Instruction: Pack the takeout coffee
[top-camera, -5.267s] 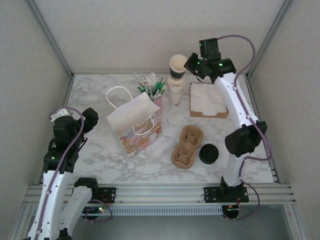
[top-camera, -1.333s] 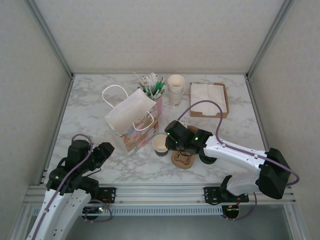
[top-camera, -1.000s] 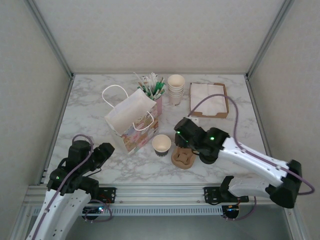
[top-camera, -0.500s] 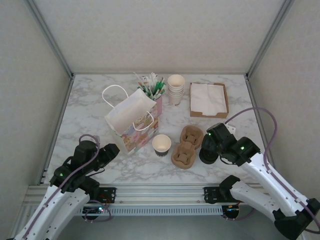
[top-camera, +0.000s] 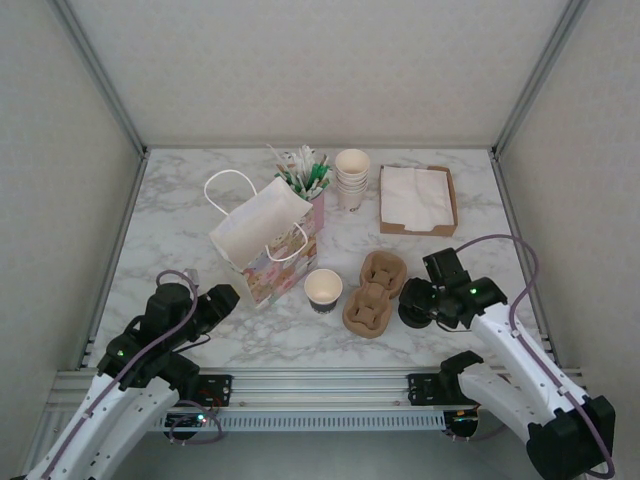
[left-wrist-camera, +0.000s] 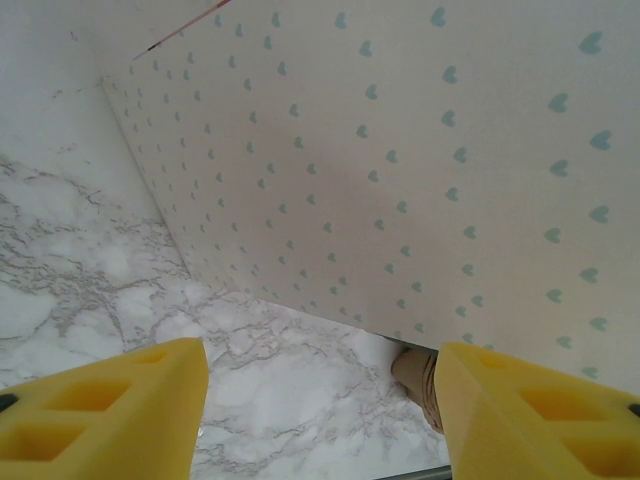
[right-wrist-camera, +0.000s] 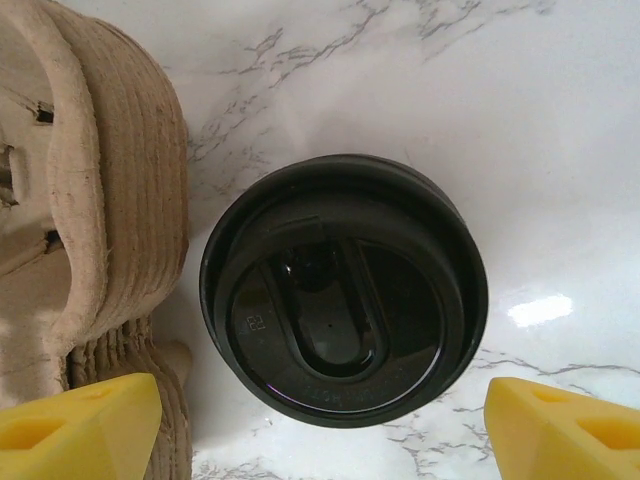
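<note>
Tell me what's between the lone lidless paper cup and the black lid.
The brown moulded-pulp cup carrier lies between the lidless paper cup and the round black plastic lid, seen in the top view.

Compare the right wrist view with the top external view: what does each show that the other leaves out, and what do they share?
Right wrist view: close detail of the black lid, its rim and raised oval ridge, with the right gripper open, one yellow fingertip toward each side of it.
Top external view: the paper bag, the lidless cup beside it, the cup stack, the napkin tray and the left gripper near the bag.
Shared: the lid, the moulded carrier to its left and the marble table.
</note>
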